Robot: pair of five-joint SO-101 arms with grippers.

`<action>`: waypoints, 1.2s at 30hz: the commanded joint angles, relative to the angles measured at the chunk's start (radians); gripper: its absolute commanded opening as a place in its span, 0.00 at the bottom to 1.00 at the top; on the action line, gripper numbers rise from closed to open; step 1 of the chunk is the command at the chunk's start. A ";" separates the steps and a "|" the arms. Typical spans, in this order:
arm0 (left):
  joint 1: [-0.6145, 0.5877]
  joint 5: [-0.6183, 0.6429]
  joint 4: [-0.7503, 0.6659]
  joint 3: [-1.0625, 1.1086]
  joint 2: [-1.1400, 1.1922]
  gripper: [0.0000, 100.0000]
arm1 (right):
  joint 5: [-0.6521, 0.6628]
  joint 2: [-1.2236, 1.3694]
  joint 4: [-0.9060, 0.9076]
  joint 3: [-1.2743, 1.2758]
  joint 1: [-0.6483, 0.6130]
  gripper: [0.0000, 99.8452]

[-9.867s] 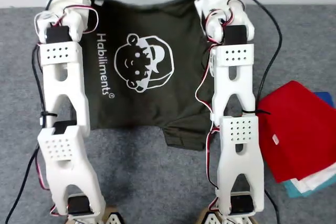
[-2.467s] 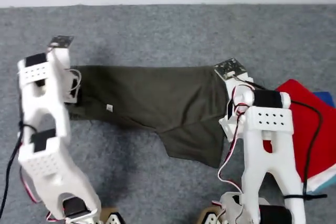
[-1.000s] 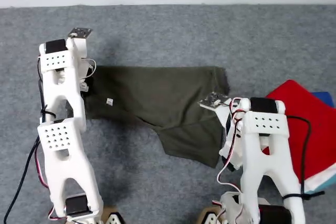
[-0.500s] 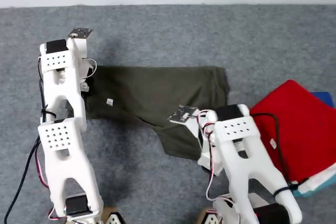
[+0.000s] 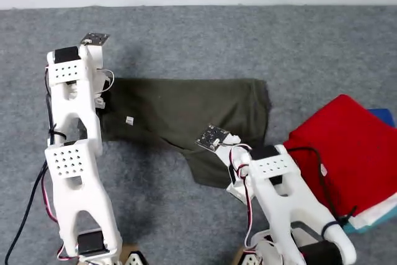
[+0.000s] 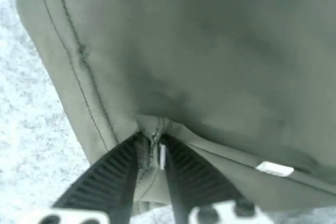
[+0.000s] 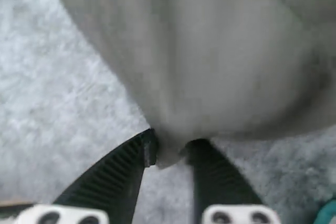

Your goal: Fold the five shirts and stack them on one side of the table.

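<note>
A dark olive shirt (image 5: 186, 110) lies folded in half across the grey table, with one sleeve flap (image 5: 214, 166) sticking out toward the near side. My left gripper (image 5: 98, 105) sits at the shirt's left edge. In the left wrist view it (image 6: 152, 153) is shut on a pinched fold of the shirt (image 6: 210, 51) beside the stitched hem. My right gripper (image 5: 231, 175) is at the near edge of the sleeve flap. In the right wrist view its fingers stand apart (image 7: 170, 153), with the cloth's edge (image 7: 210, 51) dipping between them.
A stack of folded shirts (image 5: 347, 147), red on top with white and blue beneath, lies at the right side. Bare grey table surface (image 5: 186, 35) stretches beyond the shirt to the white wall at the far edge.
The shirt, spread flat ten seconds ago, is now folded in half. During the last second my right arm let go of the right corner and swung left to the sleeve flap. The left arm has stayed put.
</note>
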 commanded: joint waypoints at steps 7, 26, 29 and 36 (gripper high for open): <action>0.009 0.009 0.021 -0.031 -0.015 0.01 | -0.003 -0.045 -0.111 0.035 0.002 0.01; 0.008 0.057 0.023 0.119 -0.640 0.01 | -0.080 -0.272 0.294 -0.885 0.134 0.01; 0.008 0.057 0.023 0.183 -0.770 0.01 | -0.084 -0.297 0.337 -0.950 0.131 0.01; 0.008 0.054 0.021 0.335 -1.080 0.01 | -0.089 -0.401 0.433 -1.138 0.136 0.01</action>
